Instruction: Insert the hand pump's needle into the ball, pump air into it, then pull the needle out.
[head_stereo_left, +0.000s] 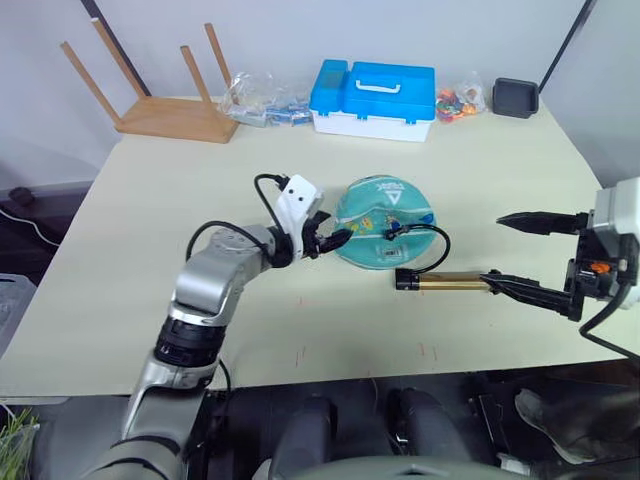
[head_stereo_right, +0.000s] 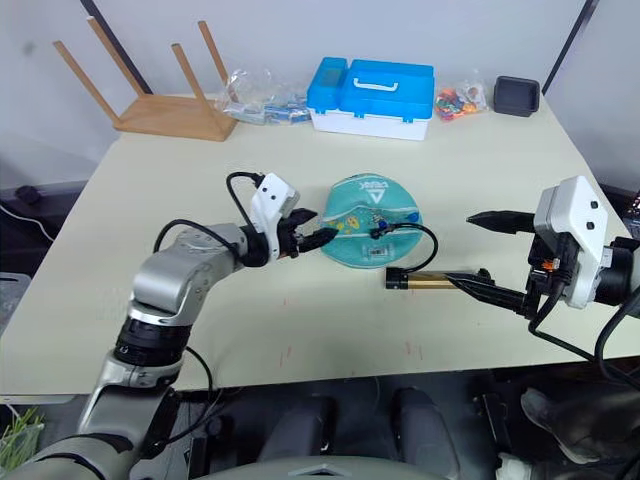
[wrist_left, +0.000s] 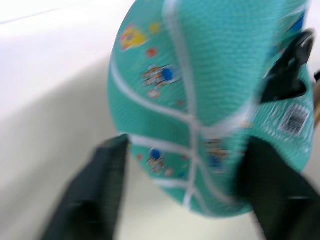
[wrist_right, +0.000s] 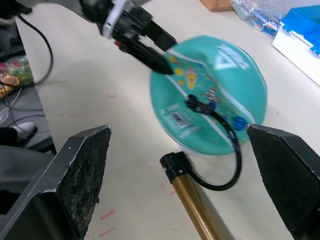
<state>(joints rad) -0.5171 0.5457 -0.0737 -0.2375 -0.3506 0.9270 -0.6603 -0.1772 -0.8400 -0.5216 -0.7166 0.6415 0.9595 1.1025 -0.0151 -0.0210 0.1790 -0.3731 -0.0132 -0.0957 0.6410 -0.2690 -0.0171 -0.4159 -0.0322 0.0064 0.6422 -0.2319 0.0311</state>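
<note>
Nearest the camera, the right gripper has its 2 black fingers spread wide: one finger hangs high above the near end of the slim bronze-gold hand pump, the other hangs apart above the table. That cylinder lies flat with its long axis running sideways, its black-capped end pointing away from this gripper toward the left one. From that cap a thin black hose loops up onto the flattened teal-turquoise ball with white seams and cartoon prints; the small black needle fitting sits on the ball's upper face. The left gripper has its fingers parted around the ball's edge on the side away from the pump, fingertips touching it. Beyond both grippers, well apart on the pale table, stand a blue-and-white plastic case, an upturned wooden stool, clear bags of small items and a black tray.
</note>
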